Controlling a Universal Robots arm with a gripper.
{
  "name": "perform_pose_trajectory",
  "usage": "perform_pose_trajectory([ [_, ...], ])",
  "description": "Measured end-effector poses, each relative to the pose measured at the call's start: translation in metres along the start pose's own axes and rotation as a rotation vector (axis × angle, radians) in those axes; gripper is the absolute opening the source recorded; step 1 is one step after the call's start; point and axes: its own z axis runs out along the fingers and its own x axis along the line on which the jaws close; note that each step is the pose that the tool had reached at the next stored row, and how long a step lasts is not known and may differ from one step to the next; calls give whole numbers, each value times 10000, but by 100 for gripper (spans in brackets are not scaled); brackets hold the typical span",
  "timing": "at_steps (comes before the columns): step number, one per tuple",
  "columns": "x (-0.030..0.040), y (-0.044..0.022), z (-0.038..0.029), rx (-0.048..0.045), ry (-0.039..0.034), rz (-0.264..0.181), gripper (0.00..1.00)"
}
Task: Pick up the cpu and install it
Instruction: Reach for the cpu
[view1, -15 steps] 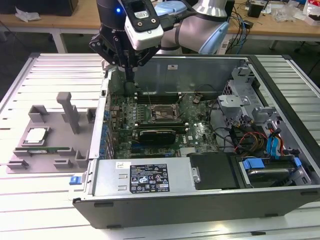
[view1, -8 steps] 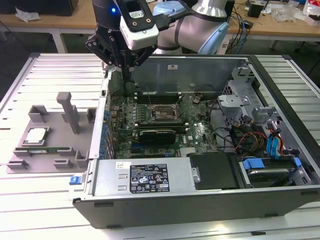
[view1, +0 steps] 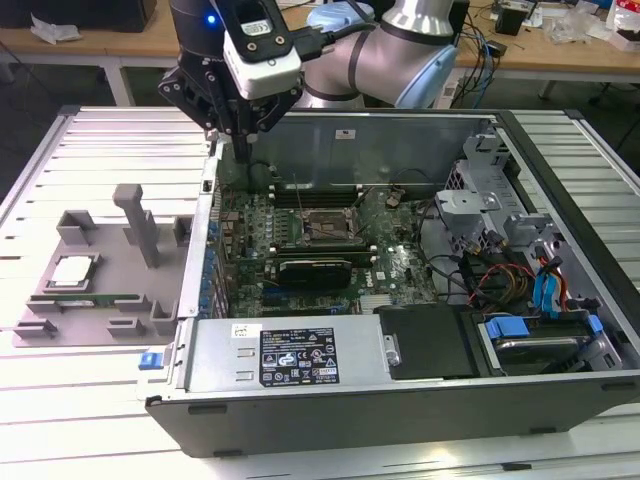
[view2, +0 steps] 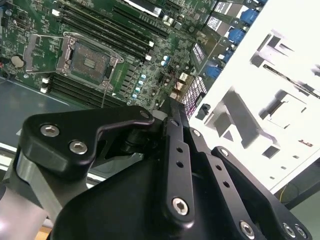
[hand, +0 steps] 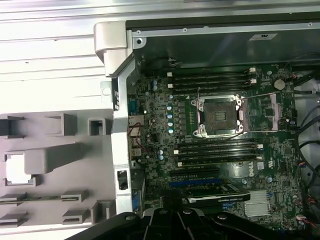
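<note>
**Inspector:** Where is the cpu (view1: 72, 272) lying?

**Assessor:** It is sitting flat in a recess of the grey holder (view1: 110, 268), on the exterior view's left, outside the computer case (view1: 400, 415). Nothing is touching it. A thin green memory stick (view1: 95, 301) is lying just beside it.

**Inspector:** And the gripper (view1: 243, 150)?

**Assessor:** It is hanging above the case's side wall (view1: 200, 250), between the holder and the motherboard (view1: 400, 265), well apart from the cpu. Its tips are appearing pressed together, gripping nothing.

**Inspector:** The socket (hand: 218, 116)?

**Assessor:** It is looking open in the middle of the board, with nothing seated in it.

**Inspector:** What are you flagging?

**Assessor:** In my judgement, four hazards.
- The side wall is standing directly under the gripper, so a low sideways pass would be striking it.
- The holder's upright posts (view1: 140, 225) are rising close to the cpu, so a descent off-line would be catching one.
- The chip is thin and smooth-topped, so a shallow or uneven pinch on its edges would be letting it slip or tilt.
- The socket's contacts are lying exposed, so a chip arriving tilted, rotated or dropped would be risking damage to them.
</note>
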Motion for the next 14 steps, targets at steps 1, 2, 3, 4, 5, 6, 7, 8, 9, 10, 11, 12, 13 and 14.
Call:
perform_pose_trajectory([
  [1,14,0,-1,1,1,0,11],
  [2,19,0,-1,0,0,1,11],
  [3,26,0,-1,0,0,1,11],
  [4,33,1,-1,1,0,0,11],
  [5,39,1,-1,1,1,1,11],
  [6,54,2,-1,0,0,0,11],
  [7,67,2,-2,0,0,1,11],
  [8,77,2,-2,0,0,0,11],
  [9,86,2,-2,0,1,1,11],
  [10,100,2,-2,0,0,0,11],
  [11,113,2,-3,1,0,0,11],
  [12,124,2,-3,0,0,0,11],
  [13,131,2,-3,0,0,0,11],
  [14,139,2,-3,1,1,0,11],
])
